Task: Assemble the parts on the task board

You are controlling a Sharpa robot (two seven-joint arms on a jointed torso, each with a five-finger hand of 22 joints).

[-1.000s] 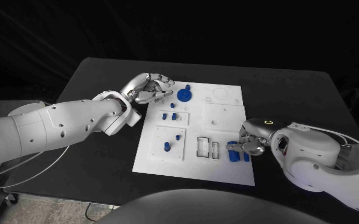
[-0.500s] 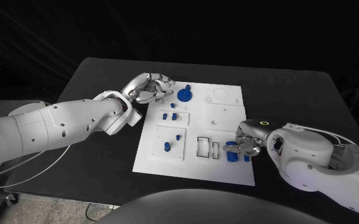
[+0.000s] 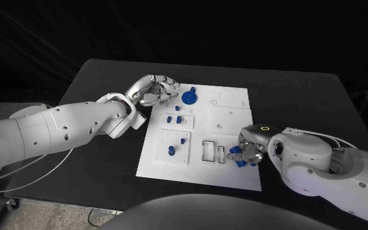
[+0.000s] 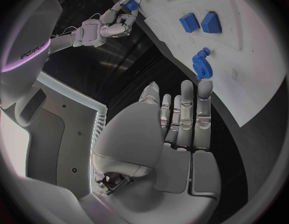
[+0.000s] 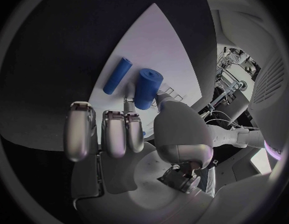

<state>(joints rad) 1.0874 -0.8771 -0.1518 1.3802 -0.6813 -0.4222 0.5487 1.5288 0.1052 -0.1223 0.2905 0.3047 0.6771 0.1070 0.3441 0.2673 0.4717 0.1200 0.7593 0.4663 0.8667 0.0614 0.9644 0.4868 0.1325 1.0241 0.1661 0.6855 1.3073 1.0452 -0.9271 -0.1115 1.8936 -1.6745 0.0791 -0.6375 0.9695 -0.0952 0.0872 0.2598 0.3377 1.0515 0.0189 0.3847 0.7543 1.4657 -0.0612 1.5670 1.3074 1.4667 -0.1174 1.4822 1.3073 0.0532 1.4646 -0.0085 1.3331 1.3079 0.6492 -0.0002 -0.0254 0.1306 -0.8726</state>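
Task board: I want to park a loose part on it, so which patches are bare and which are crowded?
On the task board, the near strip below the slots is bare, as is the far right area with faint outlines. Crowded: the near right edge under the right hand with blue cylinders, and the far left by the blue gear and left hand.

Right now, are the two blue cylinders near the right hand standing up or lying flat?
Lying flat. In the right wrist view both blue cylinders rest on their sides on the task board, just ahead of the right hand.
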